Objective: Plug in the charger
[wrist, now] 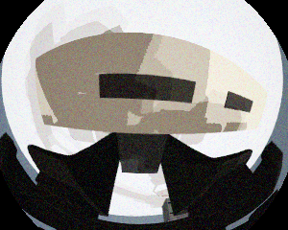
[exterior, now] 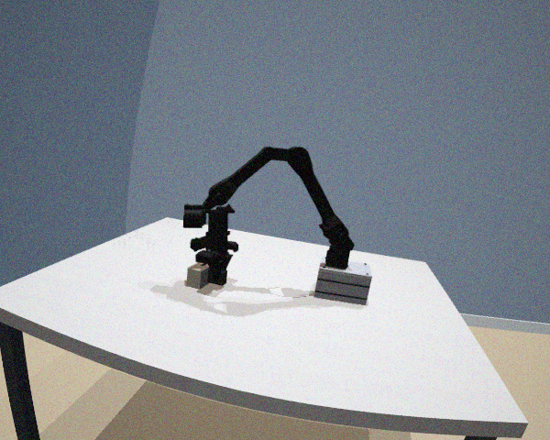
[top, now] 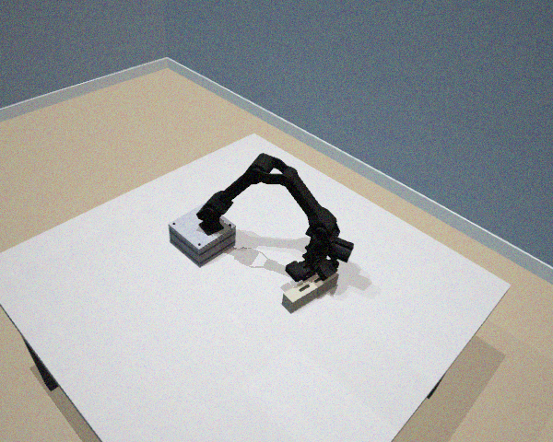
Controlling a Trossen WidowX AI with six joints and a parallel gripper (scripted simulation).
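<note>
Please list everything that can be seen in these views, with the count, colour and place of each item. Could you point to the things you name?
White rectangular table (top: 195,343) (exterior: 290,346): one, white, dark legs, under everything.
Long box-shaped power strip (top: 293,299) (exterior: 197,277) (wrist: 72,91): one, beige, dark slots on top, on the table.
Small dark block, probably the charger (wrist: 141,155): one, dark grey, between the fingers, beside the strip.
Walls: two, blue-grey, behind.
Floor: one, tan, below.
Square base box (top: 183,228) (exterior: 357,270): one, grey, under the arm.
Jointed arm: one, black, over the table.
Gripper (wrist: 140,133): one, black, shut on the block.
</note>
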